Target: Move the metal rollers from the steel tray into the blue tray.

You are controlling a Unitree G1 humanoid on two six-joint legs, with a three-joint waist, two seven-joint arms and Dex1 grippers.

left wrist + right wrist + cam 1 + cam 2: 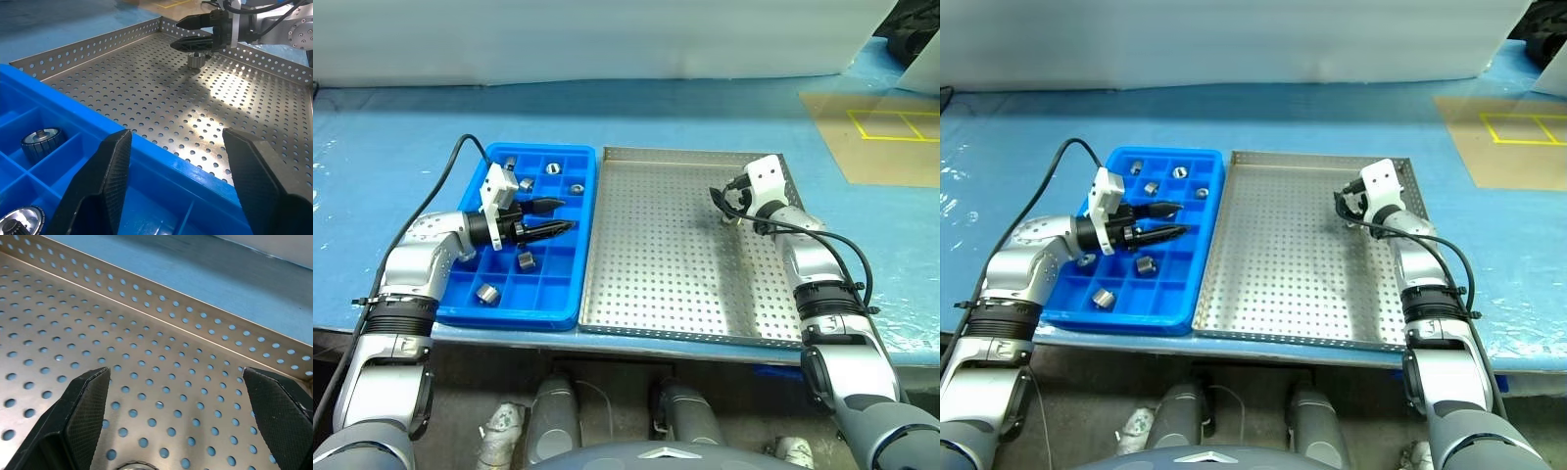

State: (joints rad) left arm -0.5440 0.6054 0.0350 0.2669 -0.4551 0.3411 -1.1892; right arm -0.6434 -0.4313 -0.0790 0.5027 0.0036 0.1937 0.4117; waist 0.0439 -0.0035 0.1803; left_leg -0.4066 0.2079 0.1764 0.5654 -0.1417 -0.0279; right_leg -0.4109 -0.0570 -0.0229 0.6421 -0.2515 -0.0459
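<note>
Perforated steel tray [675, 264] beside gridded blue tray [470, 305] holding ribbed metal rollers [487, 293]. Left end effector [558, 217] half-open, empty; right end effector [728, 206] wide open above one roller [195, 60]

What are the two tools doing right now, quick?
Left tool: open, empty, over the blue tray.
Right tool: open wide, empty, above one roller in the steel tray.

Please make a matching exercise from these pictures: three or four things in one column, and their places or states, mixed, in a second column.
1. left gripper
2. right gripper
3. last roller
4. steel tray

a. open, above the blue tray
b. lies right of the blue tray
c. open, above the last roller
d. on the perforated floor

Pairs: 1-a, 2-c, 3-d, 4-b
</note>
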